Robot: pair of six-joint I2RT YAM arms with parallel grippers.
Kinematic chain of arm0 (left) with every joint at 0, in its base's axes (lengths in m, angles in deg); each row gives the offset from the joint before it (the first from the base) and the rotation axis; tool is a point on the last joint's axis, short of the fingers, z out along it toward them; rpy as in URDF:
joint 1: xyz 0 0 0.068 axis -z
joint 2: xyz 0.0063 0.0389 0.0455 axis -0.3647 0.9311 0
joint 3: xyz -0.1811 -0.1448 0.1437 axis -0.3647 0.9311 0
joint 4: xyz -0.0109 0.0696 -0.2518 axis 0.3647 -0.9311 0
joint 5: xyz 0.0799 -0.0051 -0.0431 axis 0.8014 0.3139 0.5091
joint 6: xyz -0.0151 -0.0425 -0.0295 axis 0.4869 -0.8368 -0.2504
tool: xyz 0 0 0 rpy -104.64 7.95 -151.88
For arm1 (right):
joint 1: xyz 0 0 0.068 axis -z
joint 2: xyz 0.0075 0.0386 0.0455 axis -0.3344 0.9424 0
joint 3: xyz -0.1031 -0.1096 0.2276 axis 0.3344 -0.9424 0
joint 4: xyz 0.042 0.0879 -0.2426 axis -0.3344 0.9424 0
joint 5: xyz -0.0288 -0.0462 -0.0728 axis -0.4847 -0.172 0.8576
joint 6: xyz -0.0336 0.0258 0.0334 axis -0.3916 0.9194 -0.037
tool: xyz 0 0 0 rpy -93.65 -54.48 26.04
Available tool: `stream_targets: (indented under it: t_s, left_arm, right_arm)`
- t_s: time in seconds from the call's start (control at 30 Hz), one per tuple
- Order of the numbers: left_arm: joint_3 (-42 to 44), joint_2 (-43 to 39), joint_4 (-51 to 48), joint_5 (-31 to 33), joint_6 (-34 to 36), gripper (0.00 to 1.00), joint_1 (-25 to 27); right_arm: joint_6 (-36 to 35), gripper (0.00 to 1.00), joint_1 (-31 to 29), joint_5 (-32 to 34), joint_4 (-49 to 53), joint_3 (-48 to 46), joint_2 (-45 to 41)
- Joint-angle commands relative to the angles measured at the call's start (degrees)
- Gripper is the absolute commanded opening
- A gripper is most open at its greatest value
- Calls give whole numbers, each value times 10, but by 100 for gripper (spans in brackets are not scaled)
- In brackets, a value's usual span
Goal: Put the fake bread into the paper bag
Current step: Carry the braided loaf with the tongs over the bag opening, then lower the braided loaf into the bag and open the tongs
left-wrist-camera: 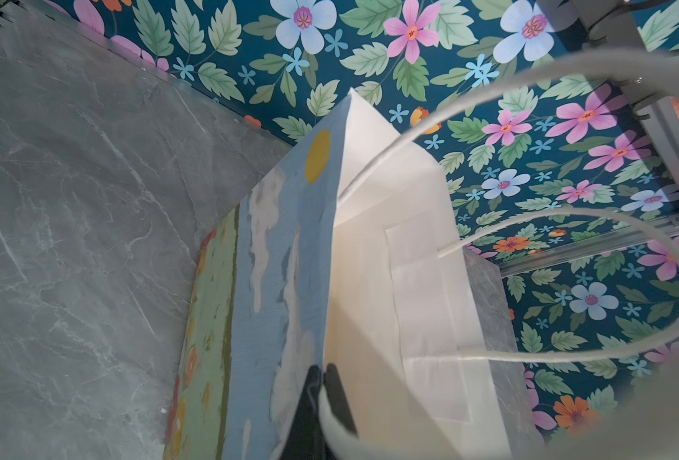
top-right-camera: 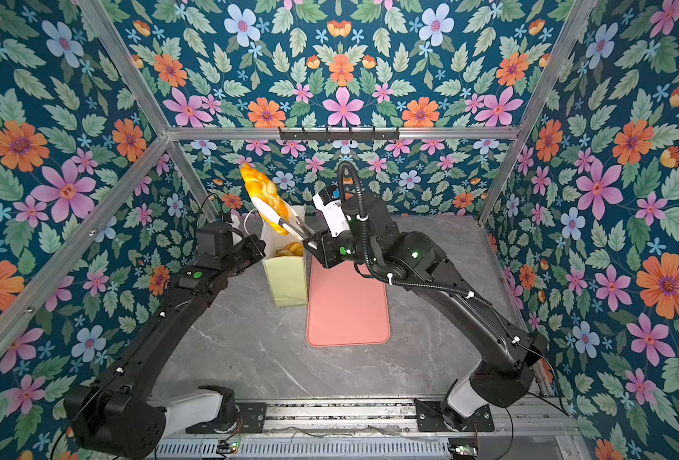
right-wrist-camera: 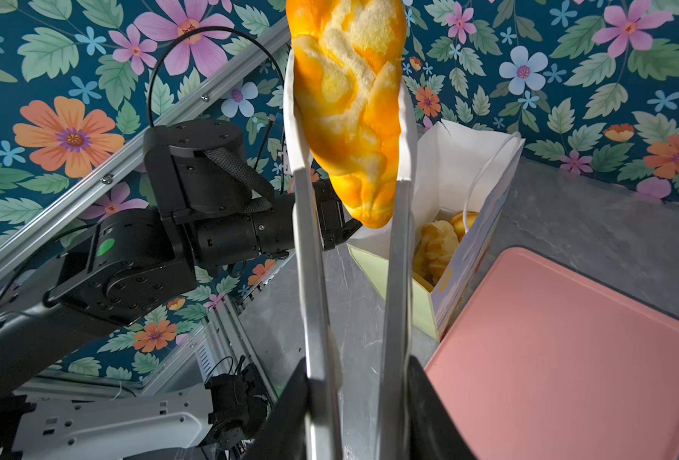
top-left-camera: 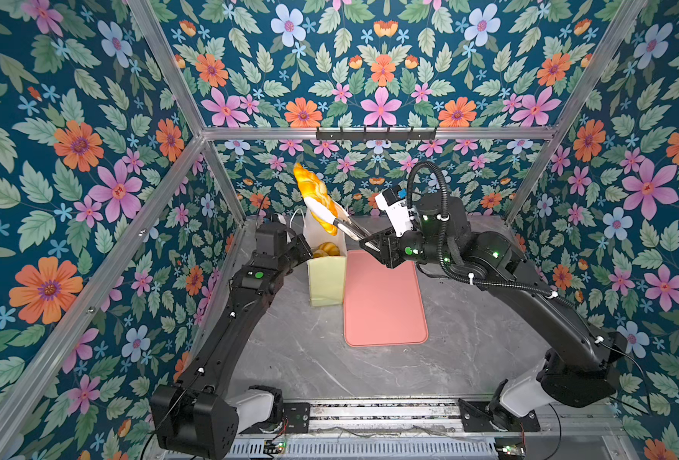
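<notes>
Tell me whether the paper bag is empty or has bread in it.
Not empty. Golden pastries lie inside the upright paper bag; the braided loaf hangs outside, in tongs.

A flat pink tray point(top-left-camera: 385, 302) lies on a grey, marble-patterned table point(top-left-camera: 469, 350), its long side running away from the near edge. A pair of tongs point(right-wrist-camera: 395, 278) (metal arms, white tips) hangs in the air above the tray's far left corner and slants up and away to the left. Beyond the tray's far end stands a wall of floral wallpaper point(top-left-camera: 381, 79). An aluminium bar point(top-left-camera: 489, 132) crosses that wall and carries a black hook rail point(top-left-camera: 375, 134) roughly in line with the tray. The same paper covers the walls on both sides of the tray. On the near side of the tray, a slotted metal track point(top-left-camera: 381, 412) runs along the table edge. Just past the track sits what may be a small circuit board point(top-left-camera: 274, 445) with a green light, though it is too small to be sure.
</notes>
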Motion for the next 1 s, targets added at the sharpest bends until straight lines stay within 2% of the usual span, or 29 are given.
stream_targets:
  t_s: [0.0, 0.17, 0.37, 0.97]
  left_arm:
    - [-2, -5, 14, -3, -2, 2, 0]
    - [-2, -5, 14, -5, -2, 2, 0]
    - [2, -6, 15, -3, -2, 2, 0]
    - [-2, 2, 18, -1, -1, 2, 0]
  right_arm:
    - [27, 29, -8, 19, -55, -6, 5]
    - [35, 30, -12, 49, -60, -12, 27]
    - [41, 30, -17, 93, -11, 16, 76]
    - [60, 29, -33, 121, 24, 11, 116]
